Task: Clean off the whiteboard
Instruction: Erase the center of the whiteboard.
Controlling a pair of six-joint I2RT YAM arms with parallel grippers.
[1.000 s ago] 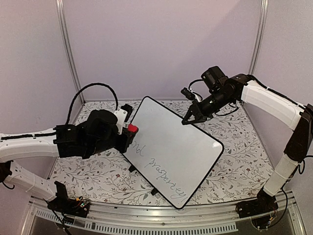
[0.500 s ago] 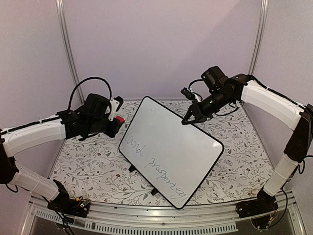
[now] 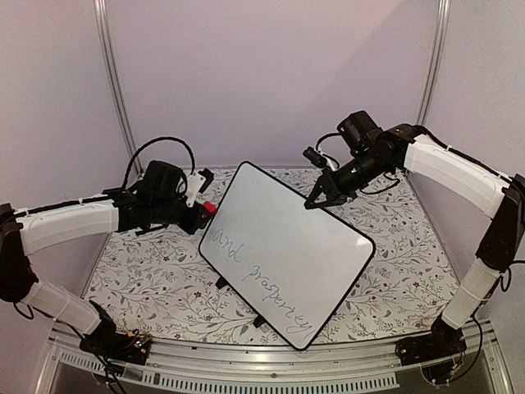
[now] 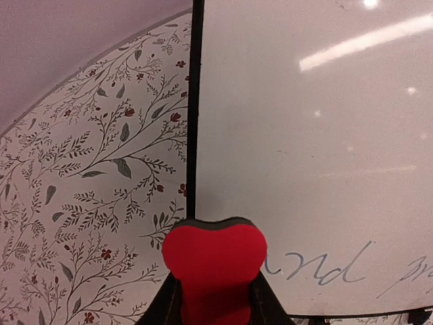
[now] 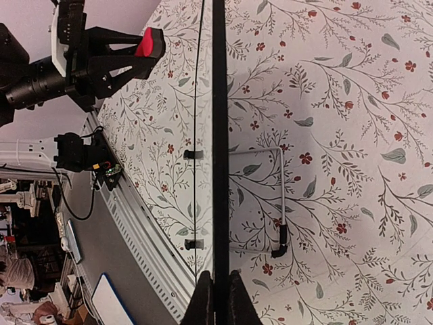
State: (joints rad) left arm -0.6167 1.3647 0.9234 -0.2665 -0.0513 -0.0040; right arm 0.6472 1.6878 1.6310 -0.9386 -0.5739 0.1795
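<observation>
The whiteboard (image 3: 287, 246) stands tilted over the floral table, with cursive handwriting (image 3: 262, 279) along its lower left side. My right gripper (image 3: 316, 199) is shut on the board's upper right rim; the right wrist view shows that black rim (image 5: 219, 135) edge-on between the fingers of the right gripper (image 5: 218, 288). My left gripper (image 3: 205, 212) is shut on a small red eraser (image 3: 210, 208) just off the board's left corner. In the left wrist view the eraser (image 4: 214, 261) straddles the board's black rim, with the written "and" (image 4: 318, 271) just to its right on the whiteboard (image 4: 311, 135).
A floral cloth (image 3: 148, 287) covers the table. A metal rail (image 3: 262, 361) runs along the near edge. A wire stand (image 5: 279, 203) lies on the cloth behind the board. Small black feet (image 3: 221, 283) show on the board's lower edge. Enclosure walls close in the sides.
The left gripper with the eraser drew back left off the board's left edge, then edged back toward that corner. The board and right arm have stayed put.
</observation>
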